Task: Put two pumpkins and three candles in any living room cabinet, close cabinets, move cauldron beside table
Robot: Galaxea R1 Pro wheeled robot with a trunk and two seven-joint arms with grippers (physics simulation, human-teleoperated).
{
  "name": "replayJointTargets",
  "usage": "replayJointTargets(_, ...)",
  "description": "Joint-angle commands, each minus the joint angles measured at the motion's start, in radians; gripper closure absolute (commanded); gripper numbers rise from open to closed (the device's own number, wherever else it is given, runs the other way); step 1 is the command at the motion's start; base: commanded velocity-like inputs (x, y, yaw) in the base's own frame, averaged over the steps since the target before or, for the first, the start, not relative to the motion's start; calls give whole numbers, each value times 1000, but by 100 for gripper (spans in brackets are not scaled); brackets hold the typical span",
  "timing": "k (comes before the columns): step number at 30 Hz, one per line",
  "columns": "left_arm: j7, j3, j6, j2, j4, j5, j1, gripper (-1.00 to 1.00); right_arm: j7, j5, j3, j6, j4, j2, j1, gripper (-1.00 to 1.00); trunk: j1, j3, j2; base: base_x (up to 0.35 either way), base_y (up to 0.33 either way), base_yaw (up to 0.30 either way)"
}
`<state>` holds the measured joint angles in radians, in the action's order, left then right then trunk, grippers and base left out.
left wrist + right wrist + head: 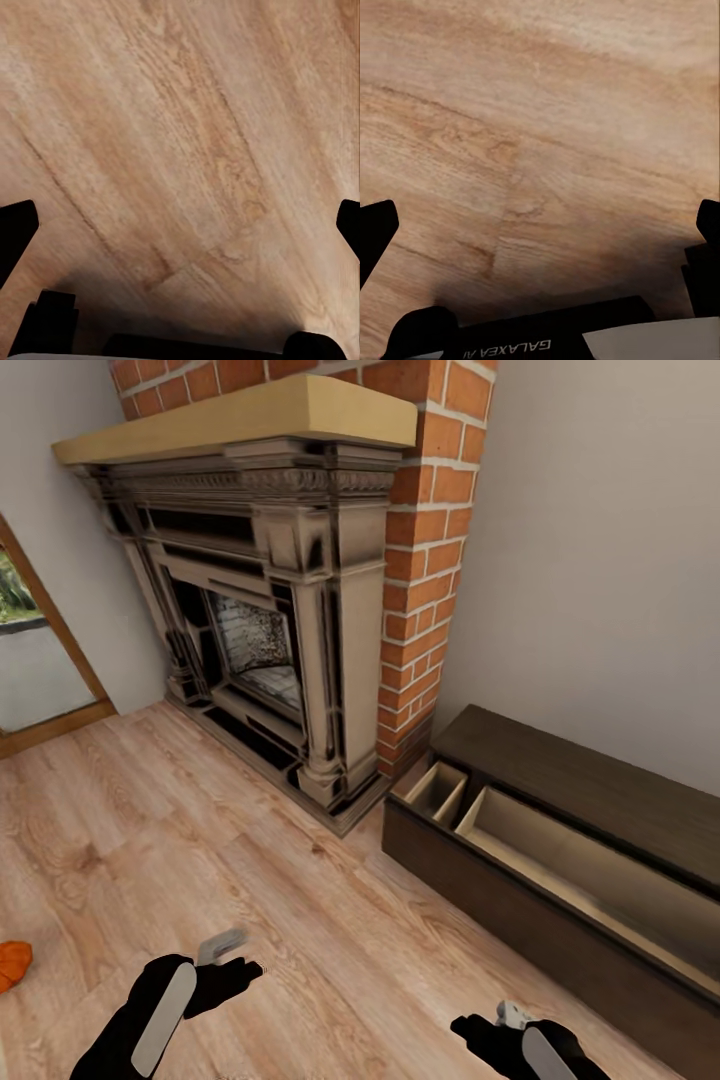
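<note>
An orange pumpkin (pixel 12 963) lies on the wood floor, cut off by the left edge of the head view. The long low dark-brown cabinet (pixel 520 920) stands against the right wall. Its small drawer (pixel 437 790) and long drawer (pixel 590 870) are pulled open, and the pale wood insides that show are bare. My left gripper (pixel 225 960) hangs low over the floor to the right of the pumpkin. In the left wrist view its fingers (pixel 15 232) are spread wide, open over bare planks. My right gripper (pixel 490 1025) hovers just in front of the cabinet, also open, fingertips (pixel 375 232) far apart. The candles and cauldron are out of view.
A dark carved fireplace (pixel 260 620) with a pale mantel and a red brick chimney (pixel 425 560) fills the corner ahead. A wood-framed glass door (pixel 30 660) is at the far left. Wood floor (pixel 200 840) stretches between me, the hearth and the cabinet.
</note>
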<state>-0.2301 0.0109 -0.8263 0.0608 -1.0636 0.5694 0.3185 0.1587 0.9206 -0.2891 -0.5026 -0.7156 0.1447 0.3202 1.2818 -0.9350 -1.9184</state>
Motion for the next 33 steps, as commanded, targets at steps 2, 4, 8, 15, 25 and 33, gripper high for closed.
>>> replayJointTargets(2, -9, 0, -4, 0, -1, 10, 1, -100, 11, 11, -10, -1, -2, 1, 0, -100, 0, -1, 0, 0, 0, 290)
replayJointTargets(4, -9, 0, -4, 0, -1, 10, 1, -100, 11, 11, -13, -1, -2, 2, 0, -100, 0, -1, 0, 0, 0, 290)
replayJointTargets(8, -8, 0, -4, 1, -1, 10, 1, -100, 12, 11, -15, -1, -2, 2, 0, -100, 0, -1, 0, 0, 0, 290)
replayJointTargets(15, -9, 0, -4, -1, -1, 10, 1, -100, 12, 11, -16, -1, -2, 2, 0, -100, 0, -1, 0, 0, 0, 290)
replayJointTargets(25, -9, 0, -4, 1, -1, 10, 1, -100, 12, 11, -16, -1, -2, 2, 0, -100, 0, -1, 0, 0, 0, 290)
replayJointTargets(33, -9, 0, -4, 1, -1, 10, 1, -100, 13, 11, -16, -1, -2, 1, 0, -100, 0, -1, 0, 0, 0, 290)
